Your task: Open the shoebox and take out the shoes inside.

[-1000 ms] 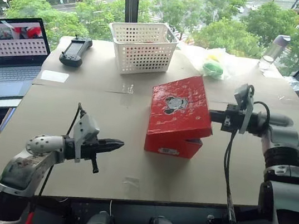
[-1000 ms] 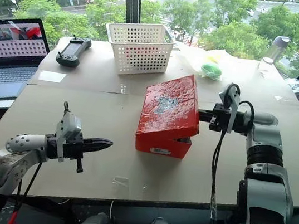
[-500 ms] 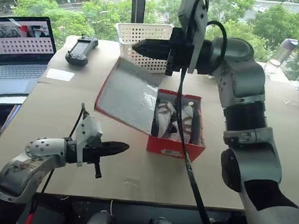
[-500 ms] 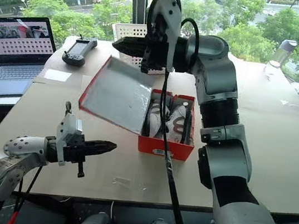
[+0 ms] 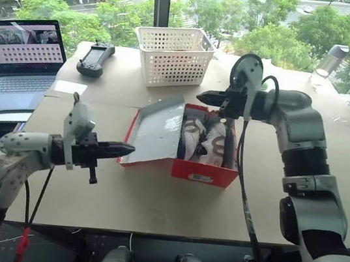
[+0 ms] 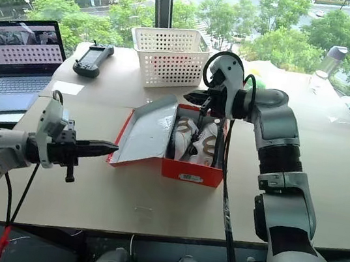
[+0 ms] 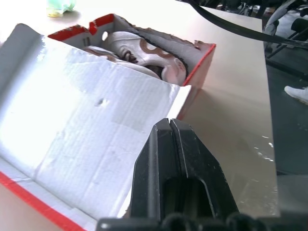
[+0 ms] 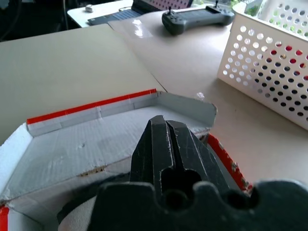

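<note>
1. The left gripper [image 5: 126, 149] has its jaws pressed together and empty, its tip just beside the outer edge of the open lid.
2. The right gripper [image 5: 201, 96] also has its jaws fully closed on nothing, hovering above the far end of the shoebox [image 5: 211, 175].
3. The shoebox sits mid-bench [image 5: 150, 206], its lid flung open toward the robot's left, grey-white inside up and resting slanted.
4. The shoes [image 5: 203, 138] lie side by side inside, toes pointing away from the robot.
5. Judging by looks, each shoe is light and soft-sided; the padded collar or heel rim should give a firmer pinch than the laces, which may slip.
6. The cardboard box is light and could slide or lift with a shoe, so steadying its wall may help.
7. A white basket [image 5: 173, 55] stands behind the box, well apart.
</note>
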